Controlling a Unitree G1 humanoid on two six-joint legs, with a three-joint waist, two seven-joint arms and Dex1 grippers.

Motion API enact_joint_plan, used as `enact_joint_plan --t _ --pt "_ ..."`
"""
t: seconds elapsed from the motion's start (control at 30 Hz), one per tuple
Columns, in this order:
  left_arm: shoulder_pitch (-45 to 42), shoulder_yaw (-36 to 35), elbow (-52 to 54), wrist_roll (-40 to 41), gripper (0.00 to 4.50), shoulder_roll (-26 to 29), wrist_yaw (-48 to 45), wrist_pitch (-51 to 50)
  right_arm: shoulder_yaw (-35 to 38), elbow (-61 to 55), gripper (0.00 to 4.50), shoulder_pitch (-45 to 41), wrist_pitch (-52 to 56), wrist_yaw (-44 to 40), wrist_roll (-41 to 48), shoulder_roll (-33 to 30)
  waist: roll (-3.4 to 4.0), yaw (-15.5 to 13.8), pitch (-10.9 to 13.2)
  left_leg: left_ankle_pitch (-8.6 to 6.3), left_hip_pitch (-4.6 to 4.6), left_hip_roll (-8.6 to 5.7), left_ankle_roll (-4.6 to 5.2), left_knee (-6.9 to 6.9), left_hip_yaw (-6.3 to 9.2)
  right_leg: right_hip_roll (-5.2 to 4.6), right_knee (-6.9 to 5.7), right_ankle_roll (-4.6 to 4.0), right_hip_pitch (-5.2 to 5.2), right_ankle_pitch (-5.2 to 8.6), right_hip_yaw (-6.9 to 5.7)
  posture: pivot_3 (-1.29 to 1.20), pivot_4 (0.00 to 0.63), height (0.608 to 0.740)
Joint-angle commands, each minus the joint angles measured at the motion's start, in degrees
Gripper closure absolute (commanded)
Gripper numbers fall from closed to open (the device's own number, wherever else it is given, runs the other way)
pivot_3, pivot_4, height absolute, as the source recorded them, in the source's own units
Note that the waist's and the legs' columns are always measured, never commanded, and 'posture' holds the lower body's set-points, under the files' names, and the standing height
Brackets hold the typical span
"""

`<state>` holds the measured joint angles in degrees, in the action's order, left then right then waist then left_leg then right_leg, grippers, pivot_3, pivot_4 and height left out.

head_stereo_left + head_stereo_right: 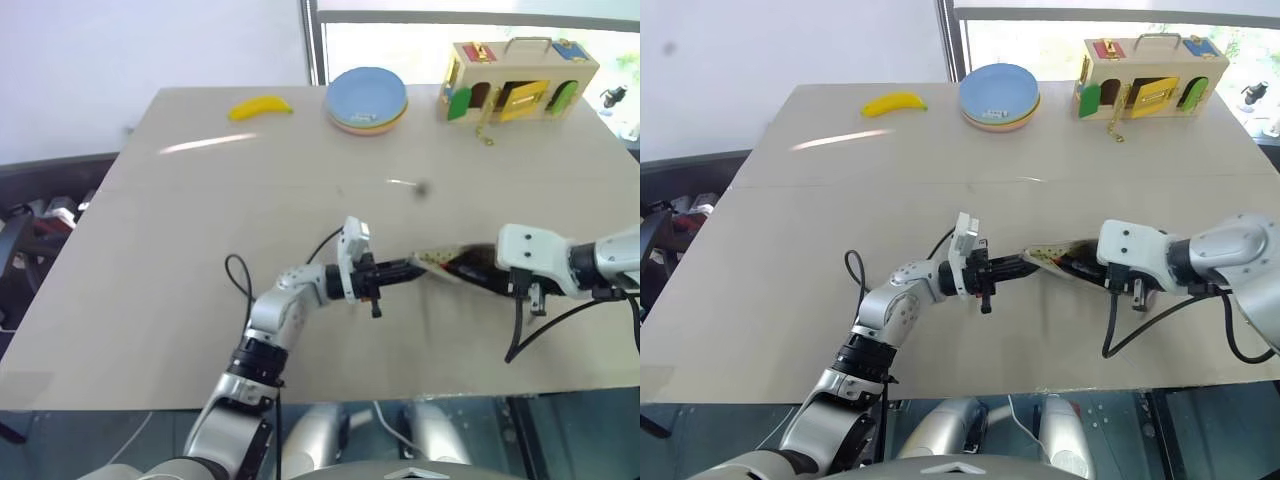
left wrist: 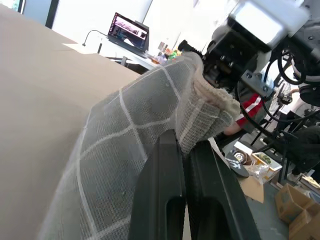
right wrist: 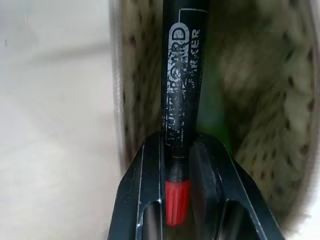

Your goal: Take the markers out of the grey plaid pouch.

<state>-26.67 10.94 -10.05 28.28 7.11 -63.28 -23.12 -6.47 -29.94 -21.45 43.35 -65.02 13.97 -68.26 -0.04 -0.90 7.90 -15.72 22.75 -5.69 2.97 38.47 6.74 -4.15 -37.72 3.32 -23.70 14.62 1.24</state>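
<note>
Pale tabletop [image 1: 150, 260] carries your one grey plaid pouch [image 2: 135, 150], near its front edge, dotted lining showing. Your left gripper [image 1: 402, 272] has its fingers clamped on the pouch; your right gripper [image 3: 176, 165] pinches the dark red-ended marker [image 3: 179, 100], one green marker [image 3: 214, 110] beside it inside.

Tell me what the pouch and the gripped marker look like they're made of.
The grey plaid pouch: soft woven fabric, matte, visible weave and a frayed-looking edge, with a dotted tan lining. The dark marker held in the right pincer: likely smooth plastic, slightly glossy, printed white lettering and a red end.
</note>
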Motion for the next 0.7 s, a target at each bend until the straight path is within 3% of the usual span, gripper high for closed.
enact_joint_plan --t 0.03,0.17,0.4,0.7 --pt "0.11 -0.49 1.68 0.23 4.5 -0.24 0.41 0.94 5.73 -1.65 4.27 1.01 -3.87 -1.88 2.04 -1.37 0.0 0.02 0.0 0.0 0.0 0.0 0.0 0.0 -0.01 0.0 0.0 0.0 0.0 0.0 0.01 0.0 0.15 0.74" --pt "0.47 -0.84 1.32 -0.11 4.5 0.24 0.69 1.58 10.23 -2.33 4.27 3.38 -9.55 -3.41 4.0 -0.47 0.0 0.03 0.0 0.0 0.0 0.0 0.0 0.0 -0.01 0.0 0.0 0.0 0.0 0.0 0.01 0.0 0.15 0.74" --pt "0.88 -0.62 0.99 -0.3 4.5 0.98 0.68 2.33 13.39 -0.52 4.27 0.03 -11.11 0.91 8.3 6.2 -0.03 0.08 0.01 0.0 -0.03 0.0 0.0 0.01 -0.03 0.01 -0.05 0.0 0.0 0.0 0.04 0.0 0.15 0.74" --pt "0.95 -0.93 1.11 -0.37 4.5 1.36 0.94 2.96 25.41 7.43 4.27 -7.55 1.0 17.64 24.0 22.36 -0.07 -0.12 0.04 0.0 0.0 -0.01 0.0 0.02 0.04 0.0 -0.03 0.0 0.01 0.0 -0.02 0.0 0.15 0.74"
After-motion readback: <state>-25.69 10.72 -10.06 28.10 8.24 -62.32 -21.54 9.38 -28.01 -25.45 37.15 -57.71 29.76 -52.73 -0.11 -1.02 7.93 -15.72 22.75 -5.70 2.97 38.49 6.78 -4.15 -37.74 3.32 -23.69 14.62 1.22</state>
